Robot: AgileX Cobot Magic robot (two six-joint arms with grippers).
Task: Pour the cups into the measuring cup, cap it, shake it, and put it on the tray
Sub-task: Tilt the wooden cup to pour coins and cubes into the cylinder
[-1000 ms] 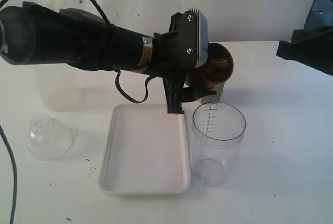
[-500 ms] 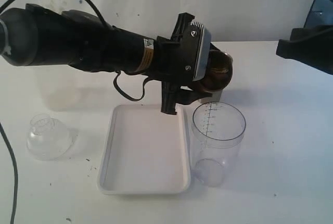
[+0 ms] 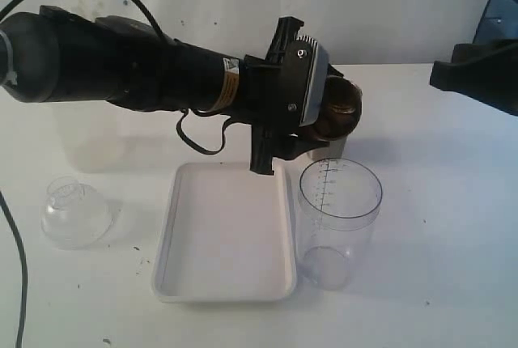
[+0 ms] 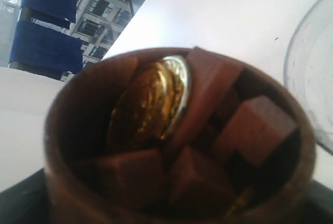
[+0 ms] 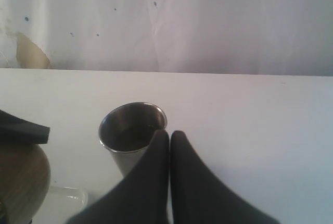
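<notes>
My left gripper (image 3: 314,125) grips the brown wooden cup (image 3: 340,108), held in the air just behind and above the clear measuring cup (image 3: 338,217) and tipped on its side. The left wrist view looks into the wooden cup (image 4: 62,146): brown cubes (image 4: 256,128) and a gold coin (image 4: 148,104) lie inside, with the measuring cup's rim (image 4: 307,73) beside it. The steel tumbler (image 5: 127,130) stands just beyond my shut right gripper (image 5: 169,133), which holds nothing. The white tray (image 3: 227,239) lies left of the measuring cup.
A clear dome-shaped lid (image 3: 74,214) lies on the table left of the tray. A frosted translucent cup (image 3: 85,133) stands behind my left arm. The right arm (image 3: 477,73) hangs at the right edge of the exterior view. A white wall closes the back.
My left wrist has rolled, tipping the wooden cup further so its mouth shows over the measuring cup. The right arm has stayed put.
</notes>
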